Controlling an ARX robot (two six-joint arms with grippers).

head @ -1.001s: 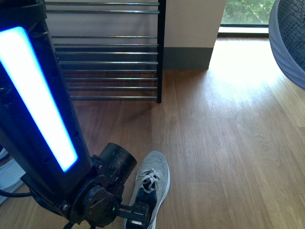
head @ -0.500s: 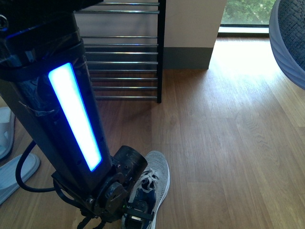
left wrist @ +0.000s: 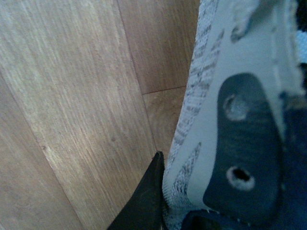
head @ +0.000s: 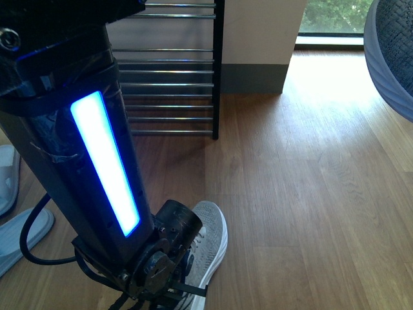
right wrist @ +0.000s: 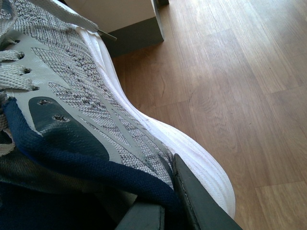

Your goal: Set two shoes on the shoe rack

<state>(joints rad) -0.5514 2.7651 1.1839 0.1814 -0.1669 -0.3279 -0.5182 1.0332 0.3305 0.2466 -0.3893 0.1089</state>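
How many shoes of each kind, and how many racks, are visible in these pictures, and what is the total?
Grey sneakers: 2
Pale slides: 2
Shoe rack: 1
Total: 5

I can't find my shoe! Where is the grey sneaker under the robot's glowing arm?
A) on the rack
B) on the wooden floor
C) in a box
B: the grey knit sneaker with the white sole lies on the brown wooden floor, short of the black-framed rack of chrome rods.
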